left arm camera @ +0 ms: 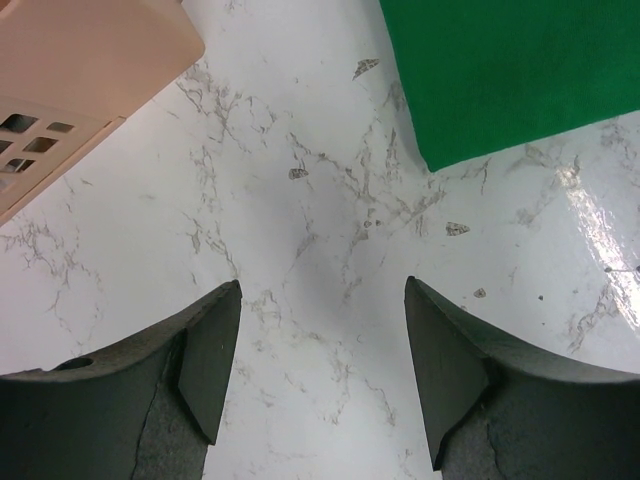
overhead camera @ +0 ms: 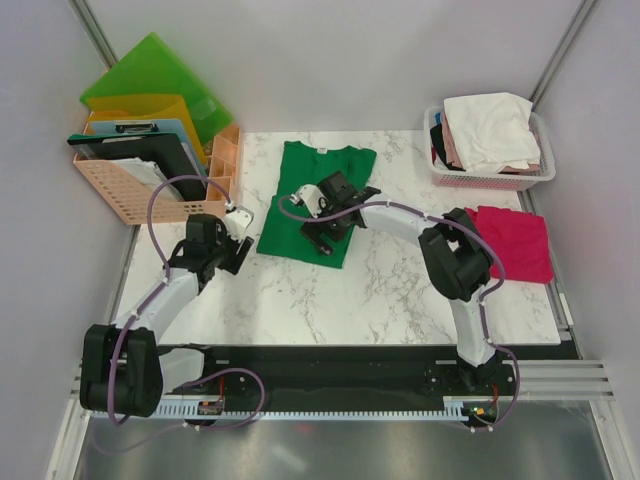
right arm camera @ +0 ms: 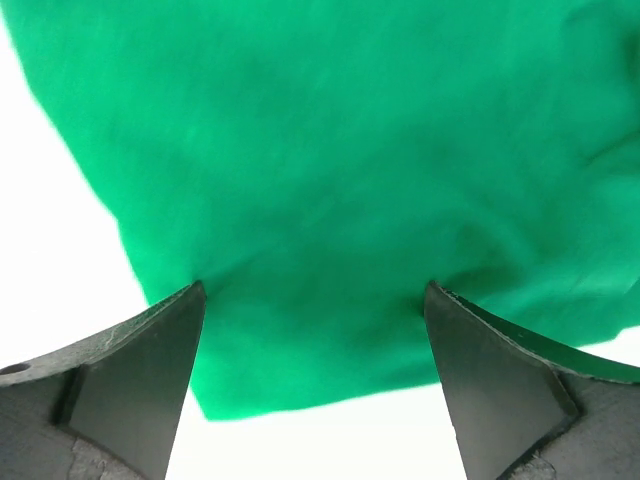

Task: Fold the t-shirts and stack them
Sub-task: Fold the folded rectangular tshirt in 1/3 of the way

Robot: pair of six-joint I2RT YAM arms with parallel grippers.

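Observation:
A deep green t-shirt (overhead camera: 310, 195) lies flat on the marble table, folded lengthwise, collar at the far end. My right gripper (overhead camera: 322, 232) hovers open over its near end; in the right wrist view the two fingertips straddle the green cloth (right arm camera: 330, 150) close to its near edge, and the open gripper (right arm camera: 315, 330) holds nothing. My left gripper (overhead camera: 238, 252) is open over bare marble just left of the shirt's near left corner (left arm camera: 510, 70), with nothing between the fingers (left arm camera: 322, 350). A folded magenta-red t-shirt (overhead camera: 515, 243) lies at the right edge of the table.
A white basket (overhead camera: 440, 172) at the back right holds crumpled white, pale pink and dark clothes. A peach crate (overhead camera: 120, 190) with folders and a clipboard stands at the back left; its corner (left arm camera: 70, 60) is close to my left gripper.

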